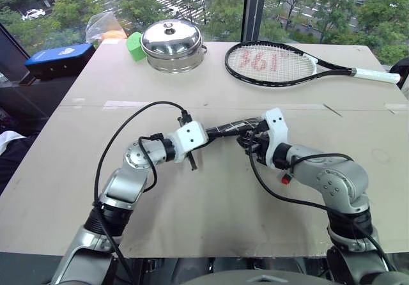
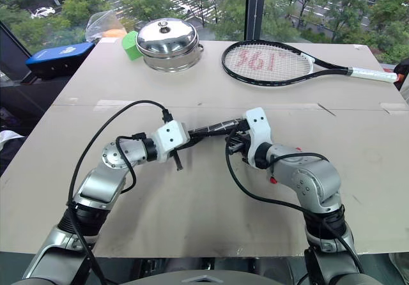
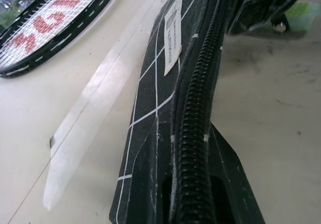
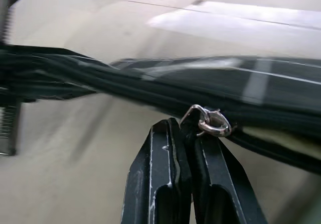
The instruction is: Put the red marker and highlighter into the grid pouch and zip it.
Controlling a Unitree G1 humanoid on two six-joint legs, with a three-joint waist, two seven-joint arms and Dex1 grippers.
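The grid pouch (image 1: 231, 128) is soft black fabric, light and floppy, so it sags unless it is kept taut from both ends; the zipper will likely run cleanly only while the cloth is stretched. The best places to take hold are the fabric at one end and the small metal pull (image 4: 209, 122) of the zipper, which is slippery and easy to lose.

That looks like the present arrangement. The left gripper (image 1: 206, 133) is clamped on one end of the pouch, with the zipper (image 3: 193, 133) running straight away from its fingers. The right gripper (image 4: 185, 133) has its two fingers pressed together just under the metal ring of the pull, apparently pinching its cord or tab; what exactly sits between them is hard to tell. The pouch spans the short gap between the two grippers, lifted just off the table (image 1: 211, 221).

It is flat and narrow, black with thin white grid lines and a small white label (image 3: 173, 35) near the zipper. The teeth nearest the left gripper look closed.
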